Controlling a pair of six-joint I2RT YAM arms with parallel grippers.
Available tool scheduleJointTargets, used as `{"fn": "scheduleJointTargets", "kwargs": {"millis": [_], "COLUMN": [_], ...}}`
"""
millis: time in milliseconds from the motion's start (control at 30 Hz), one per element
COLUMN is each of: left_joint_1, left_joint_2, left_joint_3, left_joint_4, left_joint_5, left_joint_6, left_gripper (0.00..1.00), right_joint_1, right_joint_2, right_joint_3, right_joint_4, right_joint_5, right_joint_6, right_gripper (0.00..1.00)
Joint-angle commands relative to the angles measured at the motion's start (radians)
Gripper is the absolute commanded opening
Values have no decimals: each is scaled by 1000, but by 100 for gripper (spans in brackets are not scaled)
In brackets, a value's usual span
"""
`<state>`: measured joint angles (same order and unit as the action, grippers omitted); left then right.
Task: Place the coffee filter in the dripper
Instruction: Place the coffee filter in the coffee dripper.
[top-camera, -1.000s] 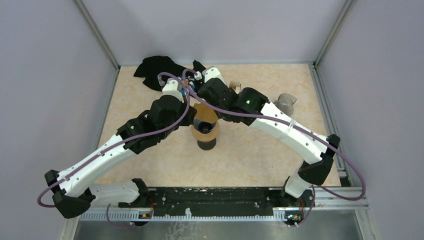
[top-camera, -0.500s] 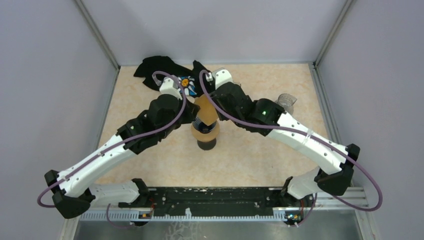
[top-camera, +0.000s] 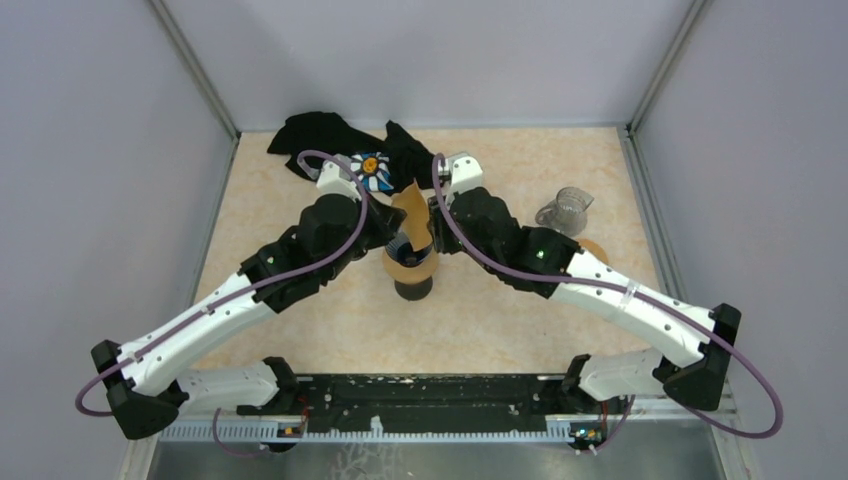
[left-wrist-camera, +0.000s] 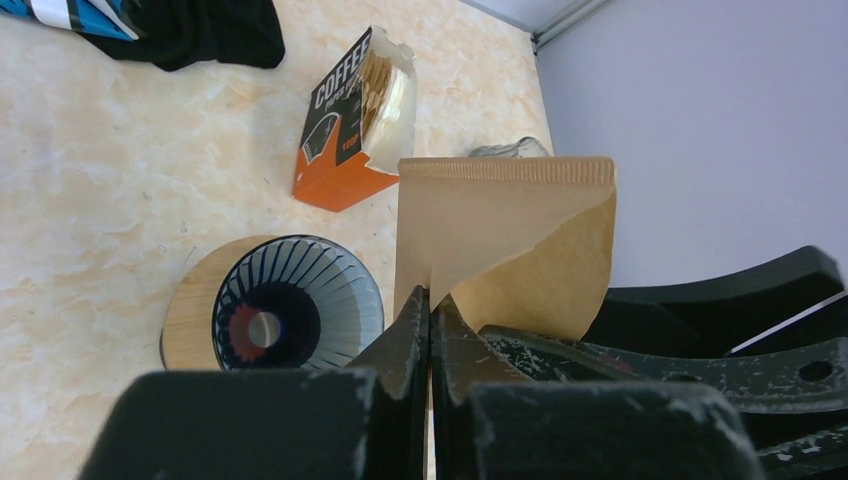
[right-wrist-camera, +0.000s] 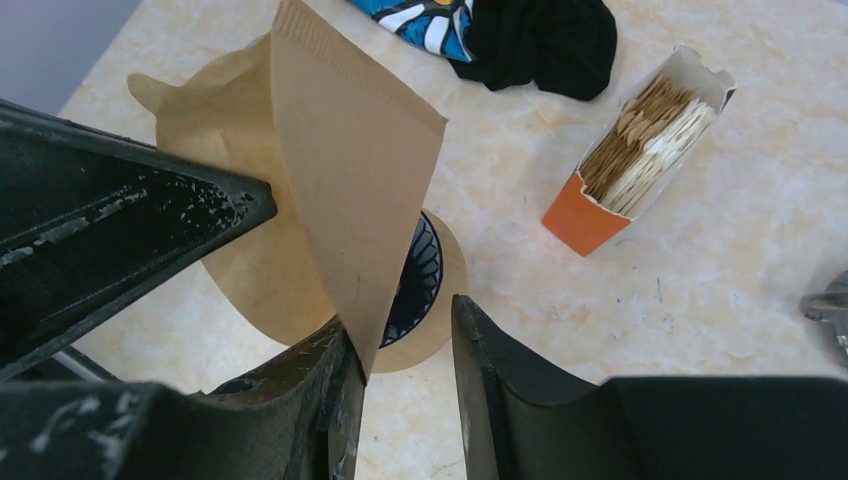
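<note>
The left wrist view shows the left gripper (left-wrist-camera: 432, 312) pinched tight on the lower corner of the brown coffee filter (left-wrist-camera: 500, 230), which is held upright above the table, just beside the ribbed dripper (left-wrist-camera: 290, 310). The right wrist view shows the right gripper (right-wrist-camera: 405, 335), its jaws apart and one finger just beside the filter's edge. From above, the arms cover both sets of fingers. The open filter box (right-wrist-camera: 630, 150) lies near the dripper.
</note>
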<state>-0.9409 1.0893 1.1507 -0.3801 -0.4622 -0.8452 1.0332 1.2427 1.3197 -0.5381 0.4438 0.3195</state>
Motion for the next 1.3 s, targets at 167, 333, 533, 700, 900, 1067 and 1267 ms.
{"fn": "scheduleJointTargets", "kwargs": {"millis": [167, 333, 533, 700, 900, 1067, 1267], "left_joint_1": [-4, -4, -4, -5, -5, -4, -4], "left_joint_2": [-23, -29, -36, -13, 30, 70, 133], "left_joint_3": [-31, -43, -31, 15, 85, 144, 221], "left_joint_4": [76, 76, 26, -74, -200, -282, -386], "left_joint_5": [-28, -30, -48, -43, -20, -3, 36], "left_joint_6": [-56, -69, -41, 6, 51, 94, 127], "left_gripper": [0, 0, 0, 0, 0, 0, 0], "right_joint_1": [1, 1, 1, -6, -16, -31, -34], "right_joint_2": [-76, -71, -84, -83, -67, -25, 38], "right_joint_3": [-99, -122, -108, -54, 10, 91, 183], "right_joint_4": [212, 226, 189, 107, 8, -96, -197], "right_joint_5": [8, 14, 42, 36, 17, -8, -63], "right_joint_6": [67, 70, 48, 19, 14, 18, 23], "right_gripper": [37, 36, 14, 0, 0, 0, 0]}}
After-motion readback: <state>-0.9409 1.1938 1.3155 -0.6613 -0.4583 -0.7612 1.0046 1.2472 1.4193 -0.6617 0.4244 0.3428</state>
